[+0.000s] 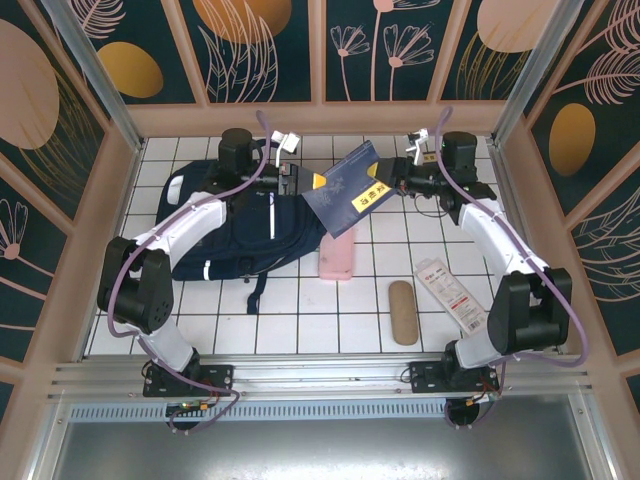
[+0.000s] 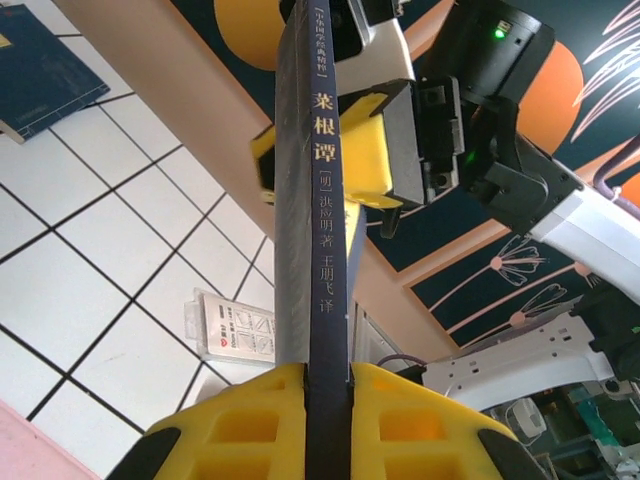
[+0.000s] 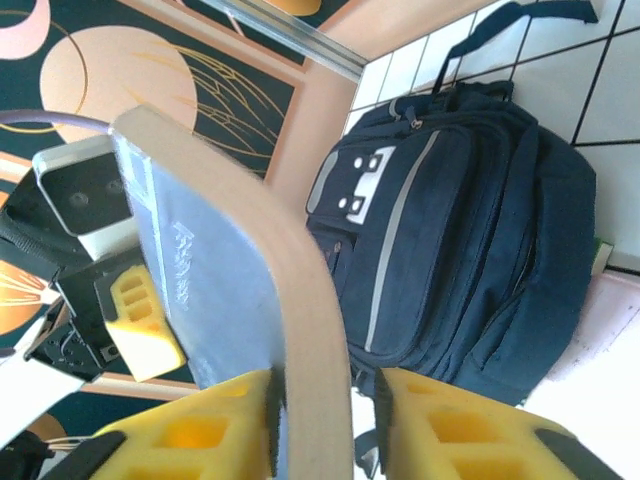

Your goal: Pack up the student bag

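Top external view: the left wooden frame (image 1: 105, 230) stands close beside the student bag (image 1: 235, 235), with only a narrow strip of white tiled table (image 1: 300, 330) between them. The bag lies flat on the left half of the tiles, its top toward the back wall, and the left arm reaches across it. Bare tiles lie open in front of the bag, toward the arm bases.

The left gripper (image 1: 315, 183) hangs over the bag's right edge, pinching the spine end of a navy book (image 1: 350, 192); the left wrist view shows its yellow fingers tight against both covers. The book is held in the air, tilted, just right of the bag and above a pink flat case (image 1: 337, 258).

The right gripper (image 1: 392, 180) is at the book's other end, well apart from the bag. Its jaws stand narrow on either side of the book, with a thin dark slit beside one pad, so I cannot tell whether it grips.

Further right, a brown oblong case (image 1: 403, 312) and a clear packet (image 1: 450, 292) lie near the right arm, with the right frame close behind.
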Available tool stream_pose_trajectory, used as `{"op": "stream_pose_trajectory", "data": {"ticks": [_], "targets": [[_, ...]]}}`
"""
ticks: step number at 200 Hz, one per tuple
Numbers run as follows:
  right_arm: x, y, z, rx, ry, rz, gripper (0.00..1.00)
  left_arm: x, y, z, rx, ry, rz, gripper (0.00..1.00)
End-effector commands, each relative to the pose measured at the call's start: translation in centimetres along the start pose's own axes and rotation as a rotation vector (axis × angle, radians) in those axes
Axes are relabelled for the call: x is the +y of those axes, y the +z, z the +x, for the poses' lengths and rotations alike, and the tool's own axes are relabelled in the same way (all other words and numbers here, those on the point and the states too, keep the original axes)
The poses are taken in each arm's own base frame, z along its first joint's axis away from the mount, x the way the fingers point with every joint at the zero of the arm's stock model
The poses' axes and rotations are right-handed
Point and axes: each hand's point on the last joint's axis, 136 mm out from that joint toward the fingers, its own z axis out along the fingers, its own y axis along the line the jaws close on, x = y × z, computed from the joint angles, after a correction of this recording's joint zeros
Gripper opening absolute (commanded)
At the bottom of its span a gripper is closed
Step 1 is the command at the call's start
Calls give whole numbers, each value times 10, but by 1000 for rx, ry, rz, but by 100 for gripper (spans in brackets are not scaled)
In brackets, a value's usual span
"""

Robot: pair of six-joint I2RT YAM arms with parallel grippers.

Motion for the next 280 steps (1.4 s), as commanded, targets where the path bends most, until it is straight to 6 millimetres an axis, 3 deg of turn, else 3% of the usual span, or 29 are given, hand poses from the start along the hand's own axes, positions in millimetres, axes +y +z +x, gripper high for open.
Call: {"op": "stream_pose_trajectory", "data": {"ticks": [1,18,22,28,43,80,124,177,229,251,280], "targets": [[23,-6,0,-29,-49,-38,15,-18,7,-2,34,50,40,15],[22,-9,-1,-49,-25,-23,0,-9,5,-7,6,29,-6,35],[21,-10,-2,-61,-16,-14,0,-7,5,-8,-1,15,-15,42],[19,-12,-4,-80,0,-4,0,12,8,-7,-14,-36,-53,54],[16,-18,-10,-140,48,0,0,28,8,-9,-59,-122,-81,63],[20,-31,-21,-289,175,-66,0,54,6,-1,-210,-352,-40,74],[14,-39,-21,-387,279,-94,0,33,6,-4,-291,-381,67,76],[0,-36,-10,-408,343,-88,0,13,8,-11,-322,-371,166,62],[-3,-31,-7,-410,376,-96,0,1,22,-3,-304,-412,308,34],[-1,-29,-6,-396,371,-100,0,6,24,-1,-297,-415,290,26],[-5,-28,-2,-380,357,-55,0,10,28,0,-269,-365,207,5]]}}
